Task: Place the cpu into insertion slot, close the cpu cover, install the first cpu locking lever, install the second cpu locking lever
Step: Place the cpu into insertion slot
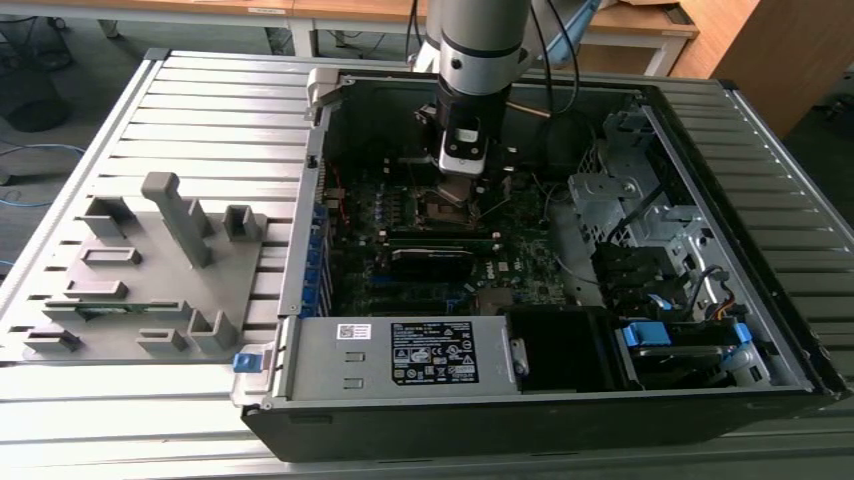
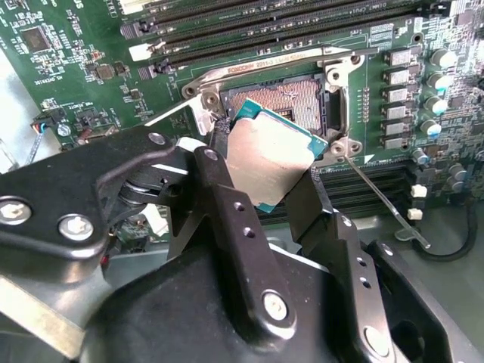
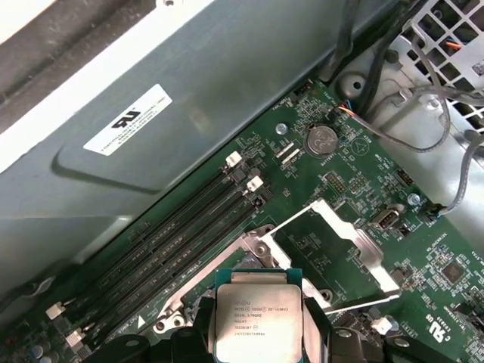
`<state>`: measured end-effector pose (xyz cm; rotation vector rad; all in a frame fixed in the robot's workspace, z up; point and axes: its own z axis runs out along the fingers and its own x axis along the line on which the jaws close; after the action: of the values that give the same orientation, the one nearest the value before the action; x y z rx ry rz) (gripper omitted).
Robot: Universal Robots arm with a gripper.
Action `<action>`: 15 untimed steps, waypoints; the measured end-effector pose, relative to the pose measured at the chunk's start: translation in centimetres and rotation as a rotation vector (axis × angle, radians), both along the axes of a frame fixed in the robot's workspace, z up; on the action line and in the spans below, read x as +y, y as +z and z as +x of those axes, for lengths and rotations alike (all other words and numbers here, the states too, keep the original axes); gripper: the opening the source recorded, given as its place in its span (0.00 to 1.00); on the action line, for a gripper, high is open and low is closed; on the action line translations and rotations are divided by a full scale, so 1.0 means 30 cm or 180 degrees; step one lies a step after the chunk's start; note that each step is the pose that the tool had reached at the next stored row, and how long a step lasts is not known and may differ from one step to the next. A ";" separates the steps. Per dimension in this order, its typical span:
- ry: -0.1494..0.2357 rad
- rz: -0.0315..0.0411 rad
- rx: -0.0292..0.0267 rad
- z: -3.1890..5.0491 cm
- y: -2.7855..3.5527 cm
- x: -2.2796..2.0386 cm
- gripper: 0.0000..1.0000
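My fingers point(image 2: 231, 212) pinch cpu point(image 2: 268, 162) by its edges, just over slot point(image 2: 291, 102) in case's point(image 1: 561, 425) far half, not seated. Cover point(image 3: 364, 243) stands open. Step 1, I reckon: seating needs cpu level + square w/ slot.

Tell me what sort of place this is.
Likely a lab or workshop bench: an open computer case on a slatted metal table, a grey fixture tray beside it, wooden desks behind, the claw holding the cpu.

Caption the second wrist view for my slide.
Gripper holds the cpu over the open insertion slot on the motherboard.
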<state>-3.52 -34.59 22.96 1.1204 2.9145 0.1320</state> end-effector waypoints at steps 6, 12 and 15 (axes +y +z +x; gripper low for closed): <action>-0.0014 0.0000 0.0000 0.000 0.000 0.000 0.54; -0.0079 0.0000 0.0000 0.000 0.000 0.000 0.54; -0.0228 0.0000 0.0000 0.000 -0.001 0.000 0.54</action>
<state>-3.52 -34.59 22.93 1.2229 2.8698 0.1308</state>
